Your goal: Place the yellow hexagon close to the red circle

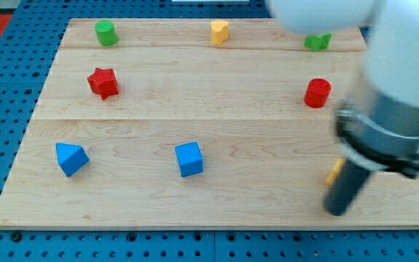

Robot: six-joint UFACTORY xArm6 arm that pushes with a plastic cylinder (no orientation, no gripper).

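The red circle [316, 93] stands at the board's right side. A yellow block [333, 172] lies below it near the right bottom corner, mostly hidden behind my rod, so its shape is unclear. My tip [336, 212] rests on the board just below this yellow block, touching or nearly touching it. A second yellow block [220, 32] stands at the top middle; I cannot make out whether it is a hexagon.
A green cylinder [105, 33] is at the top left and a green star [317, 41] at the top right, partly under the arm. A red star [103, 82], a blue triangle [71, 158] and a blue cube [189, 159] lie to the left. The board's bottom edge [209, 224] is close to my tip.
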